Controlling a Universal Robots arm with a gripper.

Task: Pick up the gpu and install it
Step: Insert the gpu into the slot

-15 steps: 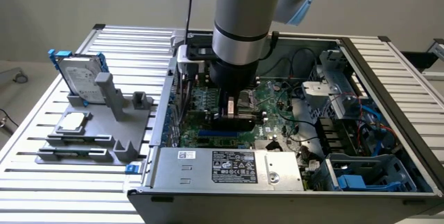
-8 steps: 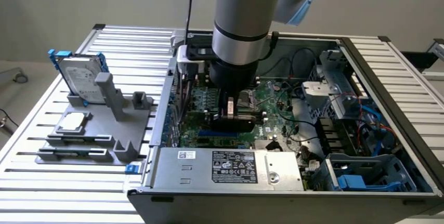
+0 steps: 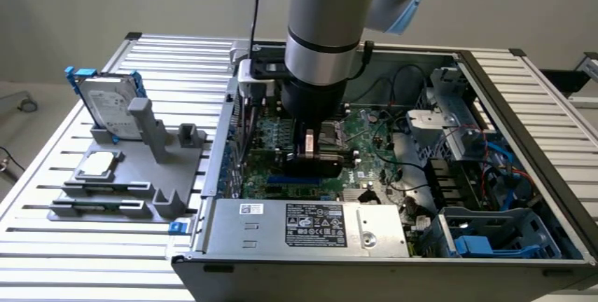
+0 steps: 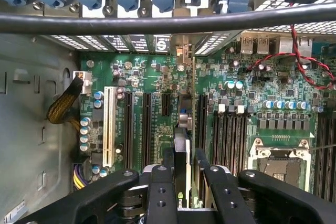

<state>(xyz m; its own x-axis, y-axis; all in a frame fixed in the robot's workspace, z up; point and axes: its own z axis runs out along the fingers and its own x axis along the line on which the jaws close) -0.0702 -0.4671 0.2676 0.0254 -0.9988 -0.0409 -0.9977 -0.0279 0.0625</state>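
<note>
The gripper [image 4: 185, 156] is closed on the gpu [image 4: 181, 179]. The card stands on edge between the two black fingers [image 4: 160, 192], down inside an open computer case [image 3: 528, 169]. Directly beneath the gripper lies the green motherboard [image 4: 273, 87]. Long black expansion slots [image 4: 128, 129] and one white slot [image 4: 109, 124] run just beside the card, and the processor socket [image 4: 278, 156] sits further off on the other side. Whether the card's lower edge has entered a slot cannot be told.

The case lies on its side on a table [image 3: 56, 204] of ribbed aluminium slats. A silver power supply [image 3: 309, 225] inside the case sits near the gripper, on the camera's side of it.

Well apart from the gripper, toward the exterior view's left, a grey fixture [image 3: 154, 200] rests on the slats. It holds an upright hard drive [image 3: 103, 102] with blue rails and a small square silver chip [image 3: 98, 165]. Behind the table stands a plain pale wall [image 3: 140, 1].
</note>
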